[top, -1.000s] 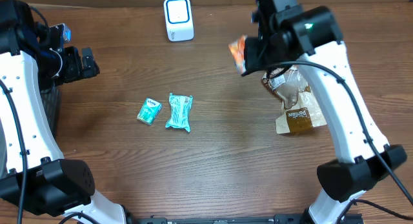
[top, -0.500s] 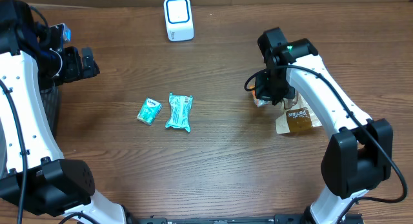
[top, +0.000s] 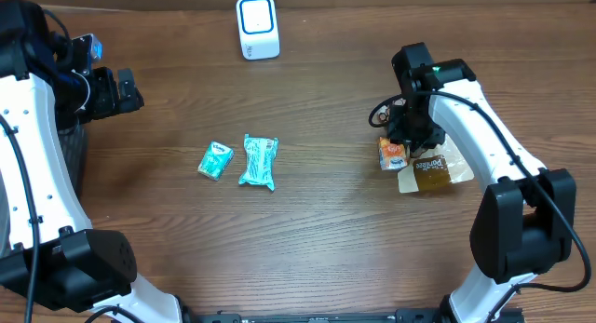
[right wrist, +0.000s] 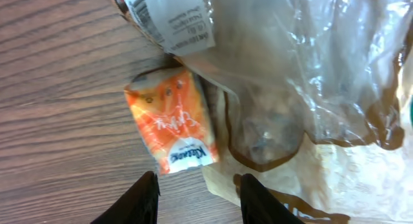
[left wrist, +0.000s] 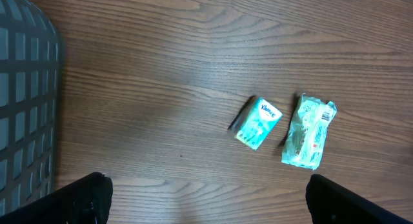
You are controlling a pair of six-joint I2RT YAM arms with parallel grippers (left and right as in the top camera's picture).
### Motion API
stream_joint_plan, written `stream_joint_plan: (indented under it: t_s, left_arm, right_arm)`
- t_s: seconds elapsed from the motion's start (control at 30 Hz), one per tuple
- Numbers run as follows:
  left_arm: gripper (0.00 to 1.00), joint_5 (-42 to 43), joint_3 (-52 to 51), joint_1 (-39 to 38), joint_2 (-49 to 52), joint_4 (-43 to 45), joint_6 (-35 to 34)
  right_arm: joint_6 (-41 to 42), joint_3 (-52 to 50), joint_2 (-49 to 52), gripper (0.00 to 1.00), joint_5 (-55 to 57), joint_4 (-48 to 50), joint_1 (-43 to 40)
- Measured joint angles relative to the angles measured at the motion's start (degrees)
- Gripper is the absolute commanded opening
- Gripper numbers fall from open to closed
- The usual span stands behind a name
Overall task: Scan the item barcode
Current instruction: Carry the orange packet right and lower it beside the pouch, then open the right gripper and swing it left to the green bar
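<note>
A small orange tissue pack (top: 393,154) lies flat on the wood table against the left edge of a brown snack bag (top: 430,165). My right gripper (top: 407,132) hovers just over it. In the right wrist view the orange pack (right wrist: 173,124) sits just beyond the right gripper (right wrist: 199,182), whose jaws stand apart with nothing between them. The white and blue scanner (top: 257,27) stands at the back of the table. My left gripper (top: 126,90) is open at the far left, well away from the items.
A small teal tissue pack (top: 215,161) and a teal wrapped packet (top: 259,161) lie left of centre, also seen as the pack (left wrist: 258,122) and packet (left wrist: 308,132). A dark mesh basket (left wrist: 26,108) stands at the left edge. The clear-and-brown bag (right wrist: 310,88) crowds the right gripper.
The right arm came down from near the scanner with the orange pack, laid it beside the brown bag, and its jaws opened off it. The left arm has not moved.
</note>
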Motion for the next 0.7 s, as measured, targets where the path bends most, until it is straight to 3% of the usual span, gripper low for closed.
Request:
stream_joint_plan:
  t_s: [0.17, 0.4, 0.7]
  left_arm:
    - [1.0, 0.0, 0.0, 0.0, 0.0, 0.0, 0.0]
    - [1.0, 0.0, 0.0, 0.0, 0.0, 0.02, 0.0]
    - [1.0, 0.0, 0.0, 0.0, 0.0, 0.02, 0.0]
  right_arm:
    - [-2.23, 4.26, 0.0, 0.39, -5.97, -0.96, 0.15]
    - [-1.7, 7.08, 0.0, 0.33, -24.7, 8.07, 4.11]
    - [5.99, 6.54, 2.38, 0.15, -31.28, 16.52, 15.96]
